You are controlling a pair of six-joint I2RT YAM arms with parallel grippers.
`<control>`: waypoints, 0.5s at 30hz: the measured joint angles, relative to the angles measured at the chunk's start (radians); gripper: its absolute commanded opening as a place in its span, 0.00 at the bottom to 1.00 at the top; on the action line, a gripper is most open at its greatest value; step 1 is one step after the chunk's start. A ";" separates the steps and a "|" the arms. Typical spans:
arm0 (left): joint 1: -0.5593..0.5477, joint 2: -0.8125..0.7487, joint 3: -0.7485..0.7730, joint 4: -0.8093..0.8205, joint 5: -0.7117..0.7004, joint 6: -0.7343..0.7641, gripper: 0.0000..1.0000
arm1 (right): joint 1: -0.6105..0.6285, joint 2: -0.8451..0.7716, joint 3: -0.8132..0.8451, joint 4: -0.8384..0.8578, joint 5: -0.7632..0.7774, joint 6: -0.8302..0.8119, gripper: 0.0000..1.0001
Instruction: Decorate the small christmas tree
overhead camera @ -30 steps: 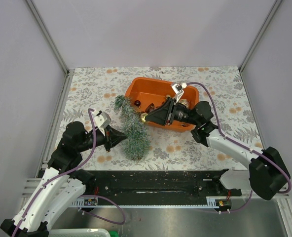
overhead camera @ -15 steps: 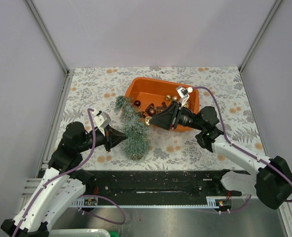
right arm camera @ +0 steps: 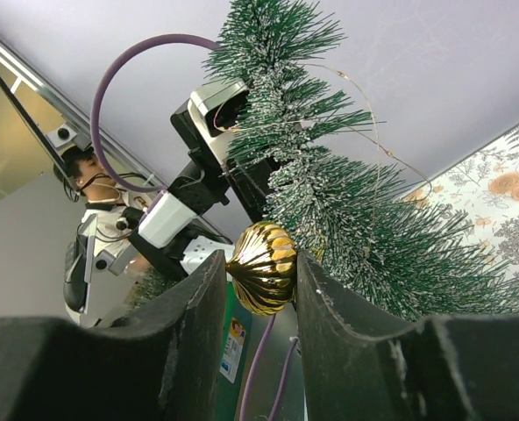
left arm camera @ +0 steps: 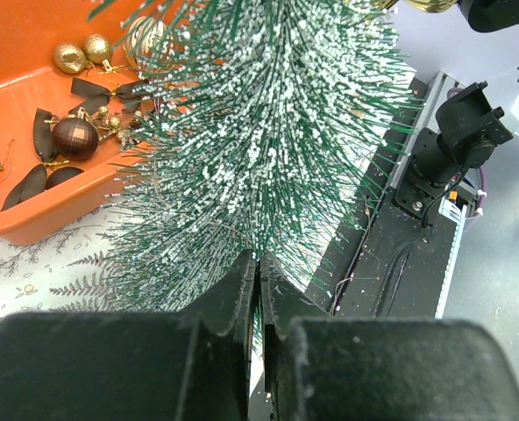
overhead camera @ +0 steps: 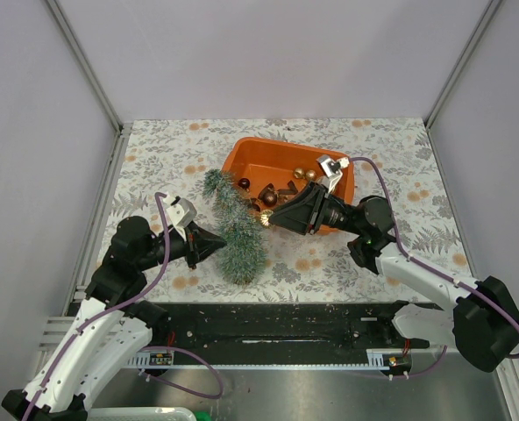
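Your right gripper (right arm camera: pixel 259 263) pinches a ribbed gold bauble (right arm camera: pixel 261 274) mid-frame beside the frosted blue-green bristly tree (overhead camera: pixel 236 230), while your left gripper (left arm camera: pixel 259 265) is pressed closed, seemingly on its needles; hang the bauble next.

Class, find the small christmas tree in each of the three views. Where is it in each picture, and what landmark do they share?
Top external: the small christmas tree lies left of centre, its tip by the orange tray.
Left wrist: it fills the upper middle, above the left pincer.
Right wrist: it runs from top centre to lower right, behind the gold bauble.
Shared landmark: the floral table cover.
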 measured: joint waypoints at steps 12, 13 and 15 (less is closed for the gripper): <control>0.003 -0.001 -0.003 0.003 0.001 -0.004 0.06 | 0.000 0.002 0.043 0.004 -0.042 0.005 0.12; 0.003 -0.001 -0.004 0.003 0.000 -0.004 0.06 | 0.000 0.002 0.051 0.000 -0.047 0.005 0.12; 0.004 -0.001 -0.004 0.003 0.001 -0.005 0.06 | 0.000 0.002 0.066 -0.003 -0.049 0.004 0.11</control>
